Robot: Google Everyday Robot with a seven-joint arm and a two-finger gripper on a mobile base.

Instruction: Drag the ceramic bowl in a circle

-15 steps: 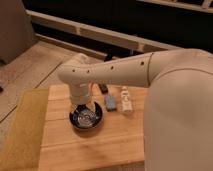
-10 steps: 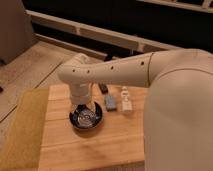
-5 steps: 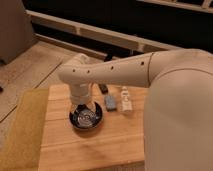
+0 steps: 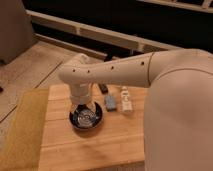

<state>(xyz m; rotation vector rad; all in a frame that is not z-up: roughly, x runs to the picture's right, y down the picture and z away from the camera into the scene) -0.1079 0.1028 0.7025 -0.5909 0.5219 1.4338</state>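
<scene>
The ceramic bowl (image 4: 87, 118) is small, round and black-rimmed with a shiny grey inside. It sits on the wooden table (image 4: 70, 150), left of the middle. My gripper (image 4: 82, 106) hangs straight down from the white arm and is held above the bowl at its back edge. The fingers show below the wrist.
A small grey-blue block (image 4: 110, 104) and a white rectangular object (image 4: 125, 100) lie just right of the bowl. A small dark object (image 4: 103, 88) lies behind them. A yellow-green strip (image 4: 22, 127) borders the table's left side. My white arm covers the right side of the view.
</scene>
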